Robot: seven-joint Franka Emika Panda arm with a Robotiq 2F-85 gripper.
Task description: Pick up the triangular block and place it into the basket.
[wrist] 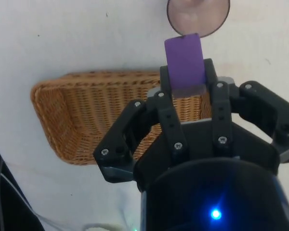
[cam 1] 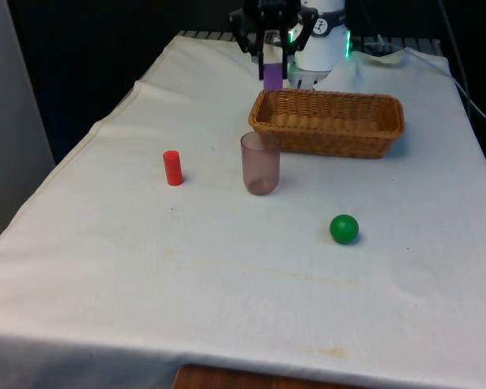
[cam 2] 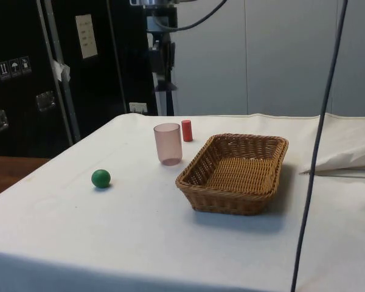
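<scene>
My gripper (cam 1: 273,66) hangs high above the table, shut on a purple triangular block (cam 1: 273,78) that sticks out below the fingers. Through the wrist camera the purple block (wrist: 184,61) sits clamped between the two black fingers (wrist: 169,115), with the wicker basket (wrist: 86,115) on the cloth beneath it. The basket (cam 1: 328,122) stands on the table at the front view's right, and the gripper is above its near corner at the front view's left. From the side, the gripper (cam 2: 161,79) hovers well above the table, behind the basket (cam 2: 236,172).
A translucent pinkish cup (cam 1: 261,163) stands just in front of the basket, with a red cylinder (cam 1: 172,168) to the front view's left of it. A green ball (cam 1: 344,228) lies nearer the front. A cable (cam 2: 319,140) hangs down past the basket in the side view.
</scene>
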